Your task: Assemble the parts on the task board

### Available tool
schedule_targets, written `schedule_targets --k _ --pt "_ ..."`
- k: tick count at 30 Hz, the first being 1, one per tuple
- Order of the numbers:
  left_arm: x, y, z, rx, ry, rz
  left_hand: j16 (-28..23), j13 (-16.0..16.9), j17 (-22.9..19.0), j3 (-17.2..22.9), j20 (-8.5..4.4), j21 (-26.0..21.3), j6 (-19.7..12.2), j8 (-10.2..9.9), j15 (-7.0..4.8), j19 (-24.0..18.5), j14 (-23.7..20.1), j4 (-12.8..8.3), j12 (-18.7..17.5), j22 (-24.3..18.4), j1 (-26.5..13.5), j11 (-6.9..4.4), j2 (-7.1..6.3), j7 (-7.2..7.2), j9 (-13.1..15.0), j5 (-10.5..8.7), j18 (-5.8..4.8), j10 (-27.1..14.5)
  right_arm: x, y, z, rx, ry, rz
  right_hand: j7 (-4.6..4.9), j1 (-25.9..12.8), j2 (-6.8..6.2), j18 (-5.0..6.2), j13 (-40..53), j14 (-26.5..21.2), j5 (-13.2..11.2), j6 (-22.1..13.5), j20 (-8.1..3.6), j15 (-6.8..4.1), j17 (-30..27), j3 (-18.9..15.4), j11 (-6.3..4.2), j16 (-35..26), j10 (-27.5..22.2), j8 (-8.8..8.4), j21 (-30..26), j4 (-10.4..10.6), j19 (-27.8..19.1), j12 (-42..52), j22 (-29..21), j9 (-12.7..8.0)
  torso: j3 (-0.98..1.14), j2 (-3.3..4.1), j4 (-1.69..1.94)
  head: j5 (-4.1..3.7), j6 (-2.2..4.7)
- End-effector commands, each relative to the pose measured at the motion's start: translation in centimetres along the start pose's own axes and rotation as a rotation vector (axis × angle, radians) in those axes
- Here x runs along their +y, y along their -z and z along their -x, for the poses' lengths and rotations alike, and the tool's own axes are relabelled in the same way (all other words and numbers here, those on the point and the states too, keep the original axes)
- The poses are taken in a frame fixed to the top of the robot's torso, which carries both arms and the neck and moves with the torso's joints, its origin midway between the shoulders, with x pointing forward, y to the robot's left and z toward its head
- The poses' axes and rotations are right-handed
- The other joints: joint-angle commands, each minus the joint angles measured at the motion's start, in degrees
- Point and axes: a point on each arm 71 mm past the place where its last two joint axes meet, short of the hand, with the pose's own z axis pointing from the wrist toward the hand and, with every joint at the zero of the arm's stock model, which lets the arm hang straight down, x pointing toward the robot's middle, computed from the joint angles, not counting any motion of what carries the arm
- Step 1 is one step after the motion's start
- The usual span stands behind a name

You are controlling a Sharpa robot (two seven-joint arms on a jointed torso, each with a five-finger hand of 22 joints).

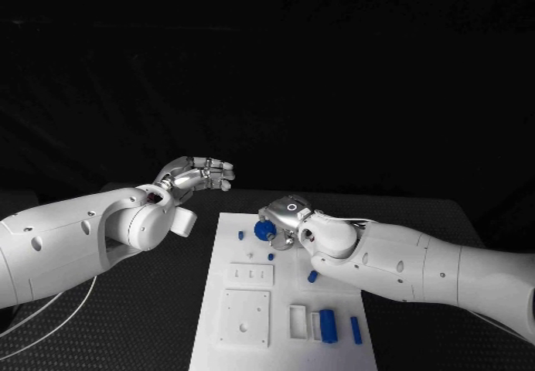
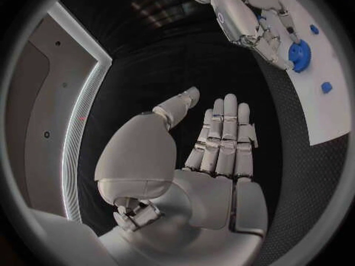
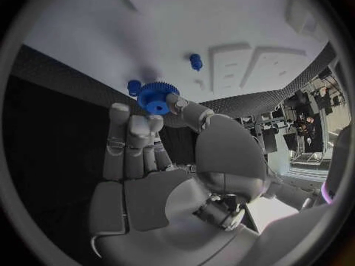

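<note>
The white task board point(image 1: 284, 352) lies in the middle of the black table. My right hand point(image 1: 284, 219) hovers over the board's far end and pinches a blue gear point(image 1: 264, 230) between thumb and fingers; the right wrist view shows the gear point(image 3: 155, 96) at the fingertips, just above the board point(image 3: 185, 18). My left hand point(image 1: 199, 175) is raised off to the left of the board's far corner and holds nothing; its fingers point(image 2: 222, 136) lie straight and side by side with the thumb apart. The left wrist view also shows the right hand point(image 2: 251, 23) with the gear point(image 2: 299, 53).
Small blue pegs point(image 1: 241, 233), point(image 1: 271, 256), point(image 1: 312, 276) lie on the board's middle. A blue block point(image 1: 328, 321) and a blue bar point(image 1: 356, 329) sit near its front right, beside a white frame point(image 1: 298, 321). Two raised white plates point(image 1: 251, 274), point(image 1: 245, 317) are on the left half.
</note>
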Motion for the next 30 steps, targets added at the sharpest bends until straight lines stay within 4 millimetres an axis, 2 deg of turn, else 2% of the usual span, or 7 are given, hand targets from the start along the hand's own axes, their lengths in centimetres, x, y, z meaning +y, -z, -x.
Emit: schedule_targets --k 1,8,11,22,30 --pt "-0.1 -0.1 -0.3 0.020 0.002 -0.010 -0.2 0.1 0.1 0.2 0.09 0.1 -0.4 -0.4 0.08 -0.3 -0.2 0.0 -0.3 0.1 -0.4 0.06 0.21 0.01 0.1 0.05 -0.53 -0.3 0.0 -0.1 0.0 -0.017 0.041 -0.014 -0.91 0.0 -0.64 0.75 -0.1 0.1 -0.3 14.4 0.06 -0.33 0.1 0.4 -1.28 0.2 -0.8 -0.17 0.1 0.1 0.3 -0.3 0.6 0.1 0.03 0.09 0.06 0.20 0.06" --pt "-0.1 -0.1 -0.3 0.020 0.002 -0.011 -0.2 0.1 0.1 0.2 0.09 0.1 -0.4 -0.4 0.08 -0.3 -0.2 0.0 -0.3 0.1 -0.4 0.06 0.22 0.01 0.1 0.04 -0.53 -0.3 0.1 -0.3 -0.3 -0.010 0.051 -0.018 -0.91 0.0 -0.72 0.75 -0.1 0.2 -0.3 14.4 0.04 -0.34 0.1 0.4 -1.29 0.1 -0.8 -0.18 0.1 0.1 0.3 -0.3 0.6 0.1 -0.06 0.13 0.18 0.34 -0.09" --pt "-0.1 -0.1 -0.3 0.019 0.002 -0.010 -0.2 0.1 0.1 0.2 0.09 0.1 -0.4 -0.4 0.08 -0.3 -0.2 0.0 -0.3 0.1 -0.4 0.06 0.22 0.01 0.1 0.04 -0.53 -0.3 0.2 -0.4 -0.3 -0.008 0.053 -0.017 -0.92 0.0 -0.75 0.75 -0.1 0.2 -0.3 14.4 0.03 -0.34 0.1 0.5 -1.29 0.1 -0.8 -0.19 0.1 0.1 0.4 -0.3 0.6 0.1 0.02 0.12 0.03 0.51 -0.19" --pt "-0.1 -0.2 -0.4 0.020 0.001 -0.010 -0.2 0.1 0.1 0.2 0.10 0.1 -0.4 -0.4 0.08 -0.3 -0.2 0.1 -0.3 0.1 -0.5 0.06 0.22 0.01 0.1 0.03 -0.53 -0.3 0.5 -0.4 -1.0 0.026 0.053 -0.010 -0.91 0.0 -0.87 0.75 -0.1 0.2 -0.3 14.4 0.02 -0.35 0.1 0.5 -1.30 0.1 -0.7 -0.23 0.1 0.2 0.4 -0.3 0.6 0.1 0.05 0.12 0.06 0.71 -0.44" --pt "-0.1 -0.2 -0.4 0.021 0.002 -0.010 -0.2 0.1 0.1 0.2 0.10 0.1 -0.4 -0.4 0.08 -0.3 -0.2 0.1 -0.3 0.1 -0.5 0.06 0.23 0.02 0.1 0.03 -0.53 -0.3 0.3 -0.5 -1.2 0.038 0.053 -0.013 -0.88 -0.1 -1.01 0.75 -0.1 0.2 -0.3 14.3 0.03 -0.33 0.1 0.5 -1.27 0.1 -0.8 -0.32 0.1 0.2 0.3 -0.4 0.6 0.1 -0.02 0.04 -0.06 0.84 -0.63"
